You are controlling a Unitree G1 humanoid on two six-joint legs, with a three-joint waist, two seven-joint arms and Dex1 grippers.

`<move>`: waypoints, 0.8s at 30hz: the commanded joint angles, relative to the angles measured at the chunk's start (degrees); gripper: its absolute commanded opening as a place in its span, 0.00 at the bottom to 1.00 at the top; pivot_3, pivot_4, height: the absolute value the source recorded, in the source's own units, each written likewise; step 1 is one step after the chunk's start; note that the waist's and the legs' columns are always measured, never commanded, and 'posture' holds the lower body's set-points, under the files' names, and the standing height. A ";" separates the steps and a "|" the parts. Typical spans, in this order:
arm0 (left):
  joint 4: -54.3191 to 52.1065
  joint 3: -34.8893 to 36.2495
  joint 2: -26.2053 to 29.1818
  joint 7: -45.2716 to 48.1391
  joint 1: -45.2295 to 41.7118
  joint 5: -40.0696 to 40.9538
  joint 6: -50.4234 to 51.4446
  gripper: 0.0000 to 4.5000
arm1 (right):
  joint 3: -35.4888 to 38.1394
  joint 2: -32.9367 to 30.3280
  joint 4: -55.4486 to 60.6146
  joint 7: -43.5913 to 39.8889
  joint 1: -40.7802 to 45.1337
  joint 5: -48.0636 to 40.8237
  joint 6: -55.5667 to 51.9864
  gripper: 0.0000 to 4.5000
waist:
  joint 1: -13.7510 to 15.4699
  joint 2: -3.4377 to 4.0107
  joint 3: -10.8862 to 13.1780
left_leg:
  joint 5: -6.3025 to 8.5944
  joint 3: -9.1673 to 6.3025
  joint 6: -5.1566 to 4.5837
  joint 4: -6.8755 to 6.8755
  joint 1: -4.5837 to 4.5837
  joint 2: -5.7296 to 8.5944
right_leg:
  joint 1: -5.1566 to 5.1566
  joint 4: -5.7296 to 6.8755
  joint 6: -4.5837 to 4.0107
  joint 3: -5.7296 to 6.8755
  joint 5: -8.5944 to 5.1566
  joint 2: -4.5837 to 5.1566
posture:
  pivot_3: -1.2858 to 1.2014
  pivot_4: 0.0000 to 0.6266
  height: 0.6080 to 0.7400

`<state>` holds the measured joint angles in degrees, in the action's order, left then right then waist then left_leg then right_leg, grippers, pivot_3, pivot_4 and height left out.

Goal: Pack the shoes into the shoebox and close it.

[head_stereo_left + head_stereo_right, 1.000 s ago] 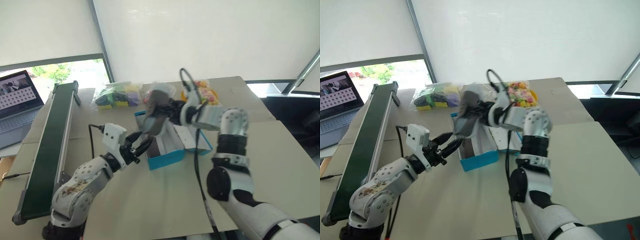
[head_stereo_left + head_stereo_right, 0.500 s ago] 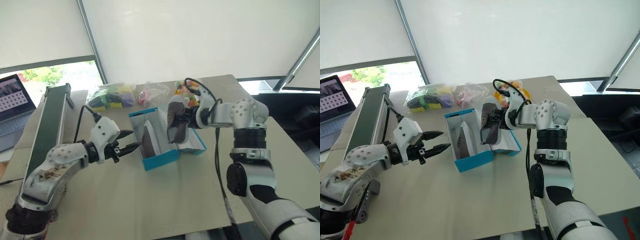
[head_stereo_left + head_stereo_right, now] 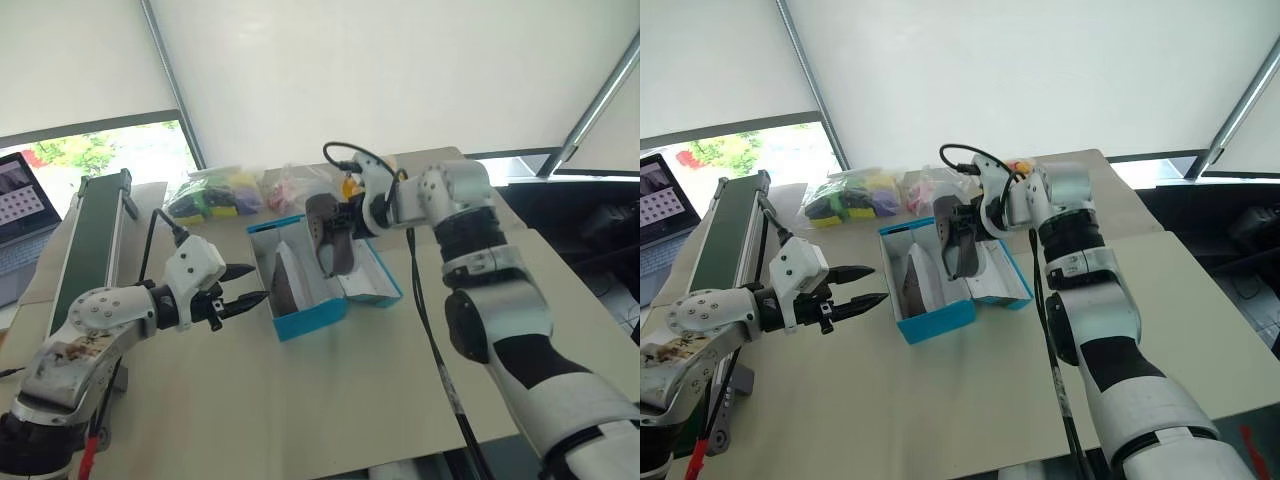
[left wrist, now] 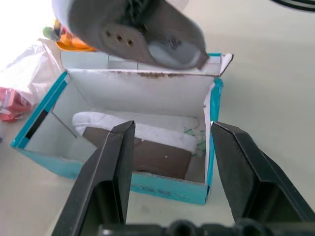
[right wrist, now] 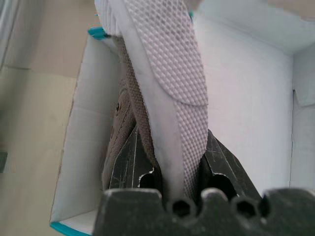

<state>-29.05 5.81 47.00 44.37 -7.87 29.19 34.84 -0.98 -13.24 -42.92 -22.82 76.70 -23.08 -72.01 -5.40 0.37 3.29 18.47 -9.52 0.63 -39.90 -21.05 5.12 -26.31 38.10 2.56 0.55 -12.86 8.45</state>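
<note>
Risk lies with my right gripper (image 5: 170,169) pinching the second grey-brown sneaker (image 3: 331,232) above the turquoise cardboard shoebox (image 3: 313,318), where it could snag the boxed shoe (image 4: 140,147); my left gripper (image 3: 242,285) waits spread.

Overall light: bright, even daylight is seen across the table (image 3: 330,380).
Source: light is passed softly through the white blinds (image 3: 400,70); the uncovered window strip (image 3: 110,155) is blown out.
Shadows: faint and soft; a darker patch is cast inside the shoebox (image 3: 902,322).
Glare: the upper corner of the left wrist view is washed out to white.
Blur: the shoe (image 4: 135,32) close to the left wrist camera is rendered out of focus.
Right wrist view: the sole (image 5: 170,73) is shown sharply, while the box interior is pale but still clear.
</note>
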 commanded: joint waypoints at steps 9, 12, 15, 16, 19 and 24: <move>2.94 4.33 -6.36 -1.31 2.73 0.06 -5.06 0.58 | 1.63 4.27 4.19 -0.25 1.76 0.25 -7.72 0.13 | -0.02 0.01 0.00 | 0.00 -0.31 0.03 0.01 -0.07 0.04 | 0.00 0.17 -0.03 -0.09 0.03 0.14 | 0.52 0.24 0.29; 2.07 4.39 -6.57 -1.62 3.44 0.27 -4.90 0.58 | 2.29 6.35 2.06 2.13 -0.41 1.80 -4.36 0.13 | 0.34 0.02 0.00 | 0.01 -0.46 0.04 -0.01 -0.08 0.14 | -0.01 0.32 -0.04 -0.11 0.06 0.18 | 0.52 0.24 0.29; 1.48 4.49 -6.76 -1.91 4.01 0.45 -4.63 0.58 | 2.43 7.37 0.18 3.05 -1.65 3.11 -1.04 0.13 | 0.61 0.03 0.01 | 0.00 -0.61 0.04 -0.07 -0.09 0.23 | -0.01 0.45 -0.03 -0.10 0.09 0.18 | 0.52 0.24 0.29; 1.27 4.52 -6.82 -2.03 4.17 0.50 -4.54 0.58 | 2.34 7.51 -0.53 3.20 -2.06 3.61 0.10 0.13 | 0.63 0.03 0.01 | 0.00 -0.62 0.04 -0.08 -0.09 0.23 | -0.01 0.46 -0.03 -0.09 0.09 0.18 | 0.52 0.24 0.29; 0.33 5.03 -6.57 -2.17 4.84 0.78 -4.21 0.58 | 1.99 7.50 -2.59 3.50 -3.25 4.94 2.19 0.13 | 0.60 0.03 0.01 | -0.02 -0.66 0.08 -0.07 -0.07 0.21 | 0.00 0.50 -0.03 -0.05 0.09 0.14 | 0.52 0.24 0.29; -1.18 5.32 -6.56 -2.87 5.82 1.00 -3.77 0.58 | 0.25 7.31 -5.56 3.25 -5.85 8.03 5.40 0.13 | 0.38 0.03 0.01 | -0.03 -0.67 0.10 -0.08 -0.07 0.17 | 0.00 0.54 -0.03 -0.06 0.09 0.12 | 0.52 0.24 0.29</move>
<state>-27.86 9.47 40.18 42.04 -2.00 29.51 31.23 -0.04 -5.68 -48.18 -19.45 70.81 -16.43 -69.05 -5.02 0.40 3.30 18.44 -10.19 0.73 -39.97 -21.12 5.29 -26.30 38.64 2.53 0.48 -12.76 8.56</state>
